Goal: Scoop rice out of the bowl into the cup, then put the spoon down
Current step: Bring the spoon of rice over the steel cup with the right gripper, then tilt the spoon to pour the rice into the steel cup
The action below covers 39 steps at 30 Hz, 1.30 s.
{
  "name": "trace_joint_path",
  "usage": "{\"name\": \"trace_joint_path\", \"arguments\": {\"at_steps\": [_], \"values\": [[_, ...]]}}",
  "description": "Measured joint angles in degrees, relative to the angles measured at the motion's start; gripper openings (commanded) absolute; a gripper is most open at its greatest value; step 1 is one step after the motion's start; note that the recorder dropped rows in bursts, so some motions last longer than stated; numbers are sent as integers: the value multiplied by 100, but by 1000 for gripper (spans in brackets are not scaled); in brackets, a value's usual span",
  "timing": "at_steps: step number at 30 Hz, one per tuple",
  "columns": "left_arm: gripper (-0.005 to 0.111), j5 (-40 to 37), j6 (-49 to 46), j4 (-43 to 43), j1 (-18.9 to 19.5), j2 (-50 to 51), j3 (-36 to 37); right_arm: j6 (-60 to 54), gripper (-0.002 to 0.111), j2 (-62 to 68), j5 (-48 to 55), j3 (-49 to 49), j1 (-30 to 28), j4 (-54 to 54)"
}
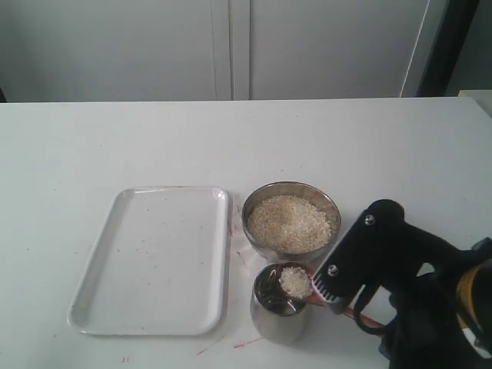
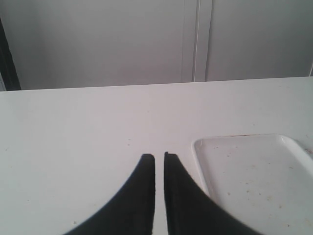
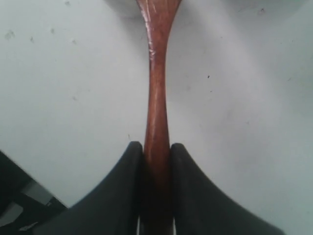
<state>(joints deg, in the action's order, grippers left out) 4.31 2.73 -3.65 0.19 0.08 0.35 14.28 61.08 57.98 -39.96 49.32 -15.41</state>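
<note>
A white matte worktop (image 1: 92,138) runs back to pale grey cabinet doors (image 1: 231,46) at 12 o'clock. On it lies a white rounded-corner rectangular tray (image 1: 154,254), smooth and speckled with fine crumbs. At the tray's 3 o'clock, just beside it, stands a round shiny steel bowl (image 1: 253,244) holding a grainy off-white mound of rice (image 1: 290,221). At the bowl's 6 o'clock, just beside it, is a small shiny steel cup (image 1: 277,324) with rounded sides.

The right jaws are clamped on the slim handle of a glossy reddish-brown wooden spoon (image 3: 156,98). Its oval end, heaped with rice, sits over the cup's mouth near the 3 o'clock rim. The black right arm (image 1: 400,254) fills the 4 o'clock corner.

The left jaws are almost together, only a thin slit between them, holding nothing, over bare worktop at the tray's 9 o'clock. The worktop is bare from 9 to 12 o'clock.
</note>
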Motion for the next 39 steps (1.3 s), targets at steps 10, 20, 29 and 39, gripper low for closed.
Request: {"name": "trace_joint_path", "arguments": {"at_steps": [10, 20, 29, 39], "values": [[14, 0, 0, 0, 0, 0, 0, 863, 0, 232, -38, 0, 615, -942], [14, 0, 0, 0, 0, 0, 0, 1071, 0, 237, 54, 0, 721, -1219], [14, 0, 0, 0, 0, 0, 0, 1086, 0, 237, 100, 0, 721, -1347], [14, 0, 0, 0, 0, 0, 0, 1044, 0, 237, 172, 0, 721, -1482]]}}
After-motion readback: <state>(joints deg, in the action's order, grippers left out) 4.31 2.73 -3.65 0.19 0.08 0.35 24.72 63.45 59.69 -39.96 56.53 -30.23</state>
